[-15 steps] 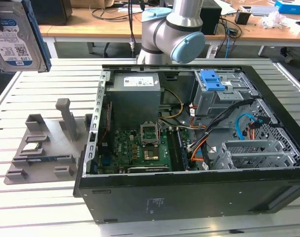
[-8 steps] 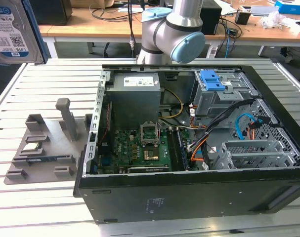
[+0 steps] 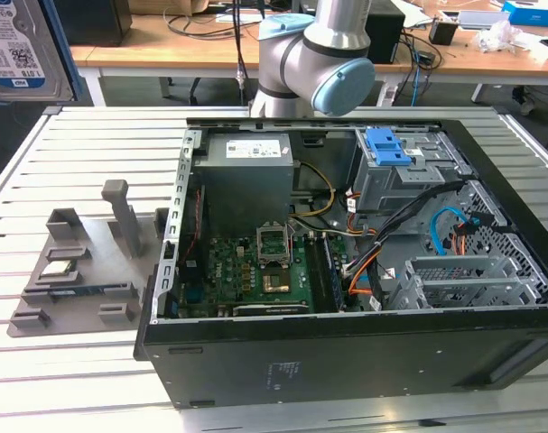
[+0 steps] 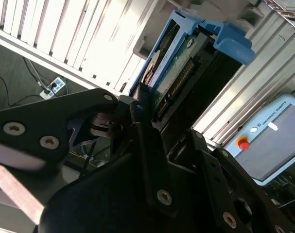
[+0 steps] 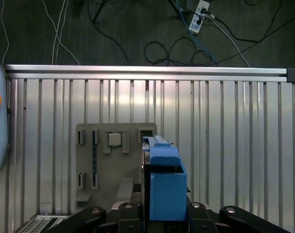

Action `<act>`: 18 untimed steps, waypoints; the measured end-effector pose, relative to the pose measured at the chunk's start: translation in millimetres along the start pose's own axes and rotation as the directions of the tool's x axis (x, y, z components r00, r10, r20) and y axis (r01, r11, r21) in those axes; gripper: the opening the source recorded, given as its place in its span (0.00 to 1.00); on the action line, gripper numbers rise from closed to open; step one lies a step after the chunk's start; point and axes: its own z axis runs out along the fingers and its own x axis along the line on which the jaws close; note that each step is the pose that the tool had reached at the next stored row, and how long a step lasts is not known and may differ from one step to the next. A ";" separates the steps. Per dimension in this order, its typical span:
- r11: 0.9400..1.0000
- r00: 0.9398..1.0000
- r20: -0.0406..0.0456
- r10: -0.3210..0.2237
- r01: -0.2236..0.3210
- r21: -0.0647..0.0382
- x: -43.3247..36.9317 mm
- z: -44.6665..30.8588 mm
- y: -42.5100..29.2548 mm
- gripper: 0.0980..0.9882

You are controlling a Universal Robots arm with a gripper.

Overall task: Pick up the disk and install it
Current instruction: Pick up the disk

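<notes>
My gripper (image 5: 165, 213) is shut on the disk (image 5: 164, 187), which I see edge-on in the first wrist view with its blue carrier frame toward the camera. In the second wrist view the disk (image 4: 183, 58) stands between my black fingers (image 4: 140, 104), its circuit-board side and blue handle showing. It is held high above the slatted metal table (image 5: 225, 145), over the grey fixture (image 5: 106, 165). In the exterior view the disk (image 3: 16, 45) shows large at the upper left, label side out, well away from the open computer case (image 3: 346, 361).
The grey fixture (image 3: 84, 262) at the exterior view's left holds a small square chip (image 3: 57, 268). A bare blue bracket (image 3: 388, 146) sits in the case's drive bay. The arm's base (image 3: 319, 54) stands behind the case. A pendant (image 4: 268, 141) lies at the table's edge.
</notes>
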 end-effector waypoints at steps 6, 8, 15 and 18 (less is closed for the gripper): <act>1.000 1.000 0.000 0.000 0.000 -0.001 -0.2 -10.9 0.5 0.30; 1.000 1.000 0.000 0.000 0.000 -0.001 -0.3 -15.7 0.7 0.30; 1.000 1.000 0.000 0.000 0.000 -0.002 -0.6 -30.7 1.3 0.30; 1.000 1.000 0.000 0.000 0.000 -0.002 -0.7 -34.7 1.5 0.30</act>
